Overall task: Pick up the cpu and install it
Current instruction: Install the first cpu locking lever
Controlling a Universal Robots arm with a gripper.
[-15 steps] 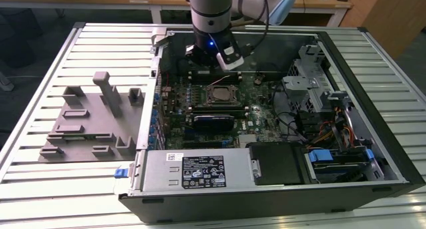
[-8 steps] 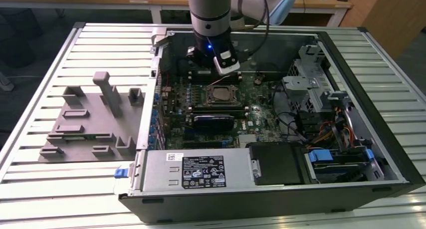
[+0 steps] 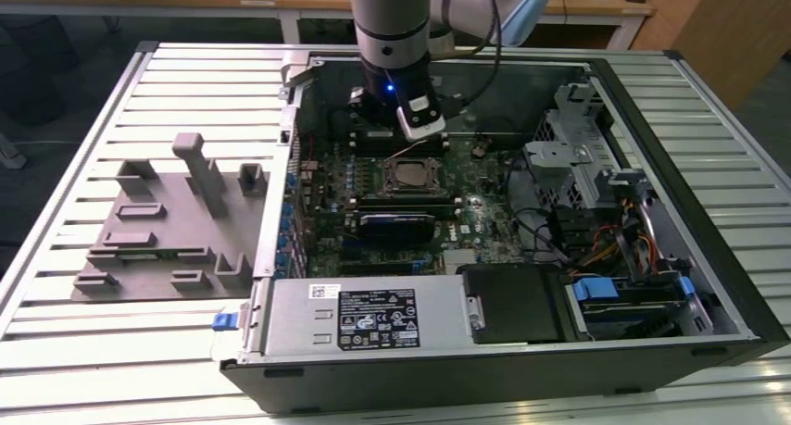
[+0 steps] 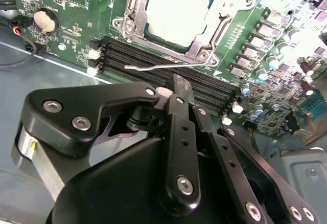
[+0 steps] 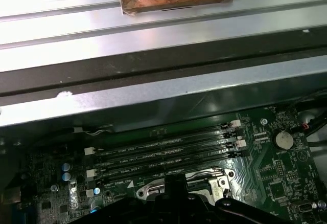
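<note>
slatted metal table (image 3: 74, 147); wooden desks (image 3: 161, 1) behind; dark floor (image 3: 62, 64); wooden panel (image 3: 729, 27) at exterior view's right.

Green motherboard (image 4: 82, 24); silver-grey cpu (image 4: 180, 10); black hand (image 4: 176, 88); grey holder blocks (image 3: 167, 226).

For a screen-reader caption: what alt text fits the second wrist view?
A silver-topped cpu sits in the motherboard socket, its metal frame closed. The black pincer hovers over the memory slots beside it, holding nothing.

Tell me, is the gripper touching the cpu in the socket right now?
Apart. In the second wrist view, the gripper sits over the memory slots, and green board shows between its tip and the cpu lying in its socket.
</note>
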